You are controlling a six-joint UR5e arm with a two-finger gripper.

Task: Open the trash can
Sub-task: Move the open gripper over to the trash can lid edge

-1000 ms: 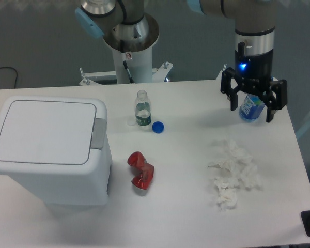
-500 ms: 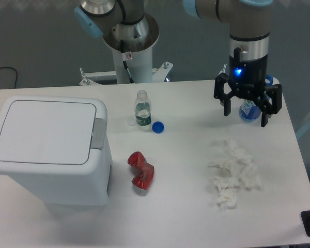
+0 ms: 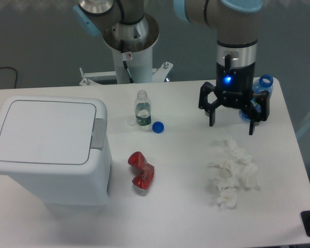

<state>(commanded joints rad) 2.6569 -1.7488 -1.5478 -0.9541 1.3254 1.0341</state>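
The trash can (image 3: 49, 150) is a large white boxy bin at the left of the table. Its flat lid (image 3: 44, 132) is closed, and the grey push tab (image 3: 98, 133) sits on its right edge. My gripper (image 3: 231, 123) hangs over the right side of the table, far to the right of the bin. Its fingers are spread wide and hold nothing.
A small clear bottle (image 3: 142, 109) stands mid-table with a blue cap (image 3: 157, 126) beside it. A crushed red can (image 3: 141, 171) lies right of the bin. Crumpled white tissue (image 3: 231, 173) lies below the gripper. A blue bottle (image 3: 256, 95) stands behind the gripper.
My gripper has moved left, away from the blue bottle, still open. The bin and other objects have not moved.
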